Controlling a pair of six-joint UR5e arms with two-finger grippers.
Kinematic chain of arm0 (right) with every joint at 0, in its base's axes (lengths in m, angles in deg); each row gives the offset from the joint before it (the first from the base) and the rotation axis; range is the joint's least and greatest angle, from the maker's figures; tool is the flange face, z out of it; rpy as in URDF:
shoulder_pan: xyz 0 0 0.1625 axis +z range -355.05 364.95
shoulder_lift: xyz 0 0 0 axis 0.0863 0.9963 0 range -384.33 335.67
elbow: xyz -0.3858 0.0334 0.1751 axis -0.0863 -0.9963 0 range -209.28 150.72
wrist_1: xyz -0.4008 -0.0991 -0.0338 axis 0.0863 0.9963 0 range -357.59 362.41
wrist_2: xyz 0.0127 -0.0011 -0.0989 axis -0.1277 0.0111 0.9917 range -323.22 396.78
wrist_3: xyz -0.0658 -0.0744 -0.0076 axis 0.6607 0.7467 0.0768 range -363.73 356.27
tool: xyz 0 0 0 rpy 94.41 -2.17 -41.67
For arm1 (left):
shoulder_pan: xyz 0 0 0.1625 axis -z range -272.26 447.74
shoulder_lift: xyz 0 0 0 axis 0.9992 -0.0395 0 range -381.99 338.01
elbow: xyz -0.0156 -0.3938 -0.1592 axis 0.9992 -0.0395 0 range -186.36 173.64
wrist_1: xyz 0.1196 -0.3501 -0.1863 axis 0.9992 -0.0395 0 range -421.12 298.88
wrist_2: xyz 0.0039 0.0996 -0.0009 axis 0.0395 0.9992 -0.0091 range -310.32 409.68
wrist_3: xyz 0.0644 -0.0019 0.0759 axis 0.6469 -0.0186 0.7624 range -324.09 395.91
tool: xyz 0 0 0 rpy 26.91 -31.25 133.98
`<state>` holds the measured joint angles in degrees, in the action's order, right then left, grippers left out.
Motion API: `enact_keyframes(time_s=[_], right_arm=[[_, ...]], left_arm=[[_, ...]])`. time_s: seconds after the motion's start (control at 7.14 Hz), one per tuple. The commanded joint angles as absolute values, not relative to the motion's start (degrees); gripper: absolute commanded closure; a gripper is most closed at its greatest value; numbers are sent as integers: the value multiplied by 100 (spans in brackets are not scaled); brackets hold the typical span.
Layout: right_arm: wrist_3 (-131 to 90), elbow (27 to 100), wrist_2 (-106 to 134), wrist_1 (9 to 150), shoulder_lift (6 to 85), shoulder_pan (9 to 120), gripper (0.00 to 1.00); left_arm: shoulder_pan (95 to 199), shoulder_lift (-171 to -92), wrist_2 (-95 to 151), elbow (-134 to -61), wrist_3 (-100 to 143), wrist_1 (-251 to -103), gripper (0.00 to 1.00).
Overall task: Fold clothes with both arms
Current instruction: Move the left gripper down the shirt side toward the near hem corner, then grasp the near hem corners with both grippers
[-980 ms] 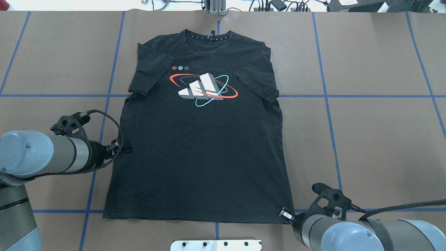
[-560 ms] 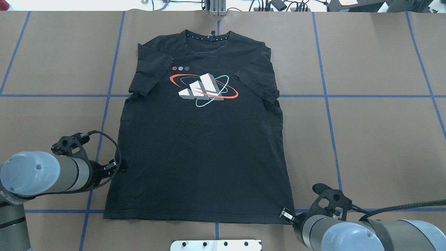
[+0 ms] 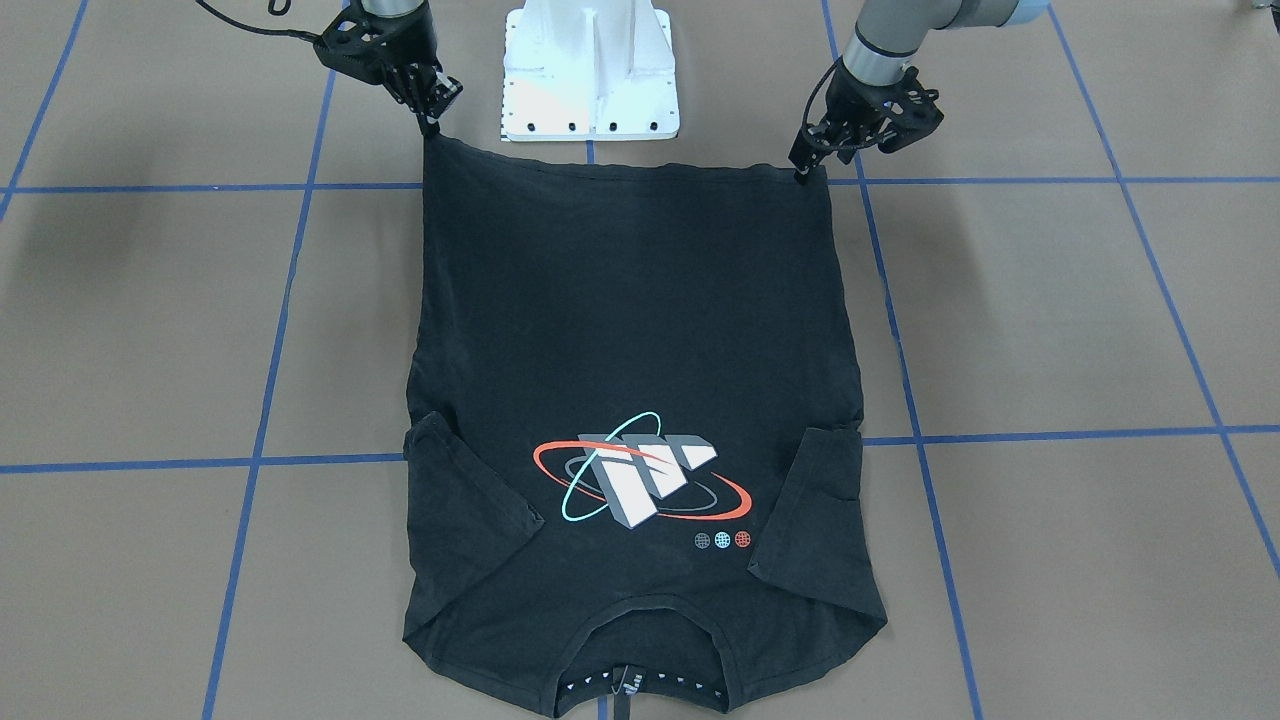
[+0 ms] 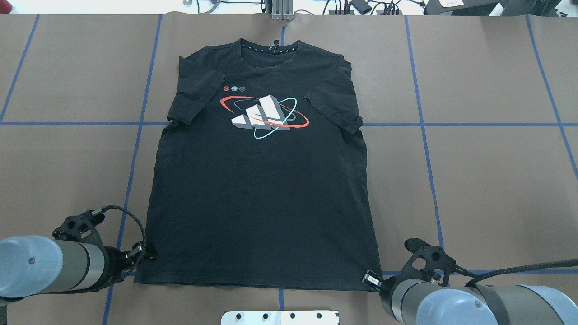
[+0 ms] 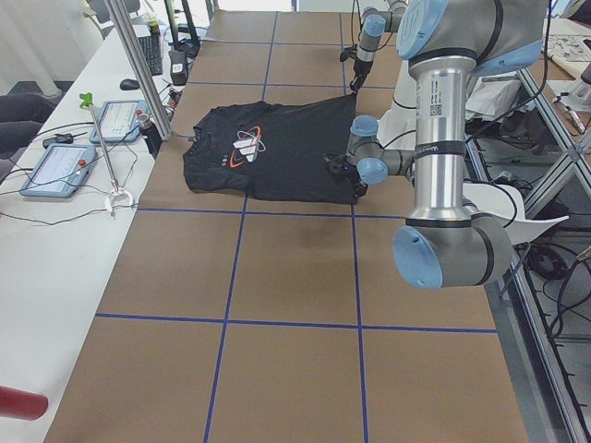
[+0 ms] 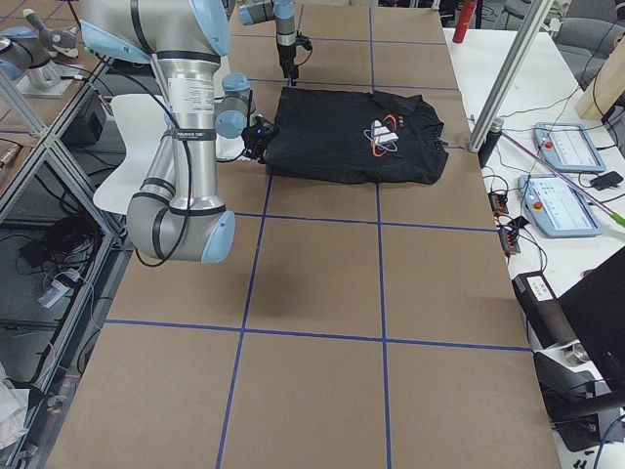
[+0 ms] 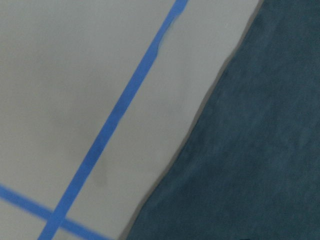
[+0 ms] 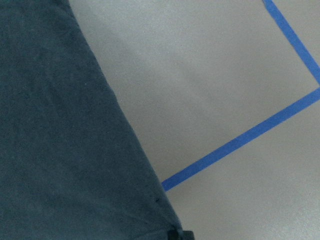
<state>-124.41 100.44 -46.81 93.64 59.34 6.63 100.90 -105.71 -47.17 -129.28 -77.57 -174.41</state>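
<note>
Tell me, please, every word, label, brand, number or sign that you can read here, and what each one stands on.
No text here can be read.
T-shirt chest logo: bars and orbit rings only, no letters.
Three round emblems beside it: too small to read.
Collar tape and its tab: white marks, too small to read.
White label beyond the table's far edge: too blurred.

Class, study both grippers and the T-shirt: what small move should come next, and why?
Probably pinch the hem corner at the left gripper: the left gripper and right gripper each sit at a bottom corner of the flat black T-shirt, and the right one already grips the cloth.
</note>
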Motion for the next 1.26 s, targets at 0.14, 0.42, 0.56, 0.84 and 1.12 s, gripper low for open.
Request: enact_keyframes(time_s=[0.14,0.42,0.56,0.84,1.12], right_arm=[[-12441,10044,-4681,9364,5934,645,100],[-12441,10044,-4681,9365,5925,636,100],[-12441,10044,-4681,9365,5934,636,100],[-12432,10044,-4681,9365,5934,627,100],[-12440,10044,-4681,9365,5934,627,100]], left_arm=[[9688,-10110,-4164,-12783,-8318,-18590,15],[9591,-10162,-4155,-12651,-8458,-18610,15],[9556,-10162,-4147,-12608,-8459,-18610,17],[9547,-10171,-4146,-12528,-8459,-18610,24],[9547,-10171,-4112,-12519,-8467,-18610,39]])
